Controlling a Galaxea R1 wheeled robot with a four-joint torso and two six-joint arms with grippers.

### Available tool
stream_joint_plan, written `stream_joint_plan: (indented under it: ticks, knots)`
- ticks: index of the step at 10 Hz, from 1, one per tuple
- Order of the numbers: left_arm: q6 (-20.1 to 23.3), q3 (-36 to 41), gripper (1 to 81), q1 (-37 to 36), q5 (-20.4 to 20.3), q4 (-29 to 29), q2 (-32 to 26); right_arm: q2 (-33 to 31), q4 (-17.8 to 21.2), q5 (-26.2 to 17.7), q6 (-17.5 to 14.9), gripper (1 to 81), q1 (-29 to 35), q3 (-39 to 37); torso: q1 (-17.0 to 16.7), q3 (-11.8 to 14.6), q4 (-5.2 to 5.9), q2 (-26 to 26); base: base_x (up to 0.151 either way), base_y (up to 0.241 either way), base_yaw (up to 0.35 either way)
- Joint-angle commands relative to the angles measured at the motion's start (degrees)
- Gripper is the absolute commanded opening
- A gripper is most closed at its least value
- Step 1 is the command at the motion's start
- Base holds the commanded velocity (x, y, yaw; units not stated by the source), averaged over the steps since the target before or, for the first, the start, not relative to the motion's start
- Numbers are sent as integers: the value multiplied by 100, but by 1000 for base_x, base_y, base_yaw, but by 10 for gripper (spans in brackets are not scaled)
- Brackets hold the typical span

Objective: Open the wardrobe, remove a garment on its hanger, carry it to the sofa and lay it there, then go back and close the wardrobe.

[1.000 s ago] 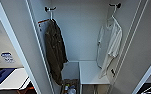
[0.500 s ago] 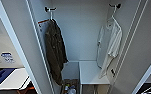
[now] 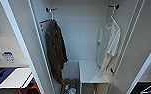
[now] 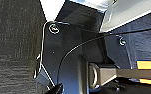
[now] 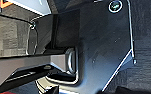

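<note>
While both grippers have moved, wardrobe (image 3: 78,37) open, shirt (image 3: 108,45) hanging.

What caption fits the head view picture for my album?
Open tall white wardrobe with a dark olive-brown jacket hanging left and a thin white short-sleeved shirt hanging right.

My left wrist plate (image 4: 66,57) and right wrist plate (image 5: 96,45) are both hanging low, facing dark carpet; both grippers are open.
</note>
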Motion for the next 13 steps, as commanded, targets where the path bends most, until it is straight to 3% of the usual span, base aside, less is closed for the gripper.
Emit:
stream_joint_plan:
  ticks: [1, 4, 8, 9, 12, 13]
  knots:
    - [6, -24, 811, -69, 161, 95, -73, -131, -86, -249, 24, 811, 30, -83, 2, 0, 0, 2, -79, 0, 0]
    - [6, -24, 811, -77, 153, 130, -64, -105, -86, -249, 32, 811, 47, -74, -6, 2, 0, -2, -76, 0, 0]
    - [6, -33, 811, -121, 152, 42, 23, -87, -59, -249, 32, 811, 39, -48, -11, 5, 0, -9, 0, 0, 0]
    - [-63, -94, 811, -226, 135, -104, 50, -79, -51, -249, 32, 811, 39, -22, -11, 5, 0, -9, 0, 0, 0]
    - [-486, -628, 811, -578, 170, -1512, 392, -44, -15, -257, 24, 811, 83, 66, -11, 5, 0, -9, 0, 0, 0]
    - [-477, -771, 811, -622, 302, -1540, 542, 0, -50, -345, 24, 811, 126, 67, -11, 5, 0, -9, 0, 0, 0]
